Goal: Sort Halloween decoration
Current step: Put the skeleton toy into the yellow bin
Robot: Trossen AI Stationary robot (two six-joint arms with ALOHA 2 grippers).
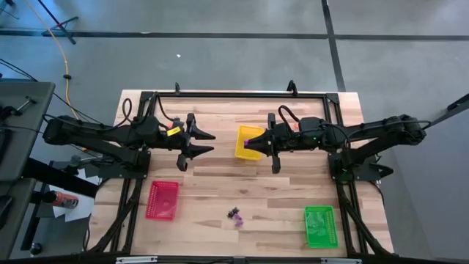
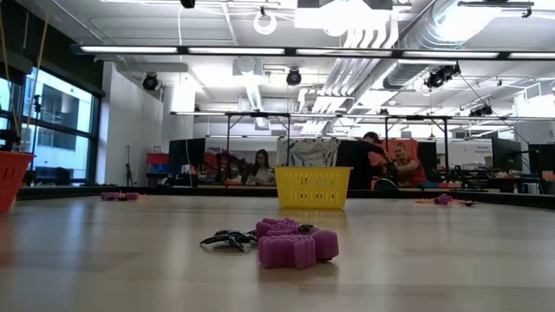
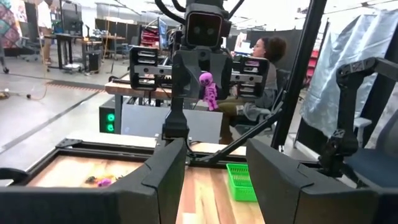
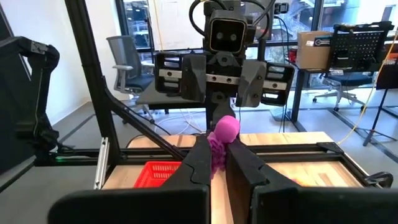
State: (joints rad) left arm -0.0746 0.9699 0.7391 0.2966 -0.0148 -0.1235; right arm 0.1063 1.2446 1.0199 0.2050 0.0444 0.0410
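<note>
My right gripper (image 1: 254, 142) hovers over the yellow tray (image 1: 243, 133) near the table's middle, shut on a purple skeleton-shaped trinket (image 4: 221, 138). From the left wrist view the same trinket (image 3: 207, 88) dangles beside the right gripper's fingers. My left gripper (image 1: 208, 143) faces it from the left, part open and holding nothing. A few purple and black trinkets (image 1: 236, 215) lie on the wood near the table's near edge; in the low view they are a purple cluster (image 2: 295, 243) and a black piece (image 2: 227, 238). My right gripper pinches the purple trinket between its two fingers (image 4: 200, 160), coming level from the table's right side. The trinket's round head (image 4: 226, 126) sticks out beyond the fingers. It is lifted clear above the yellow tray, and its body (image 3: 209, 94) hangs down.
A red tray (image 1: 163, 199) sits at the near left and a green tray (image 1: 319, 224) at the near right. A black frame runs along the table's far edge and sides. People sit in the room beyond the table. Bare wood lies between the trays.
</note>
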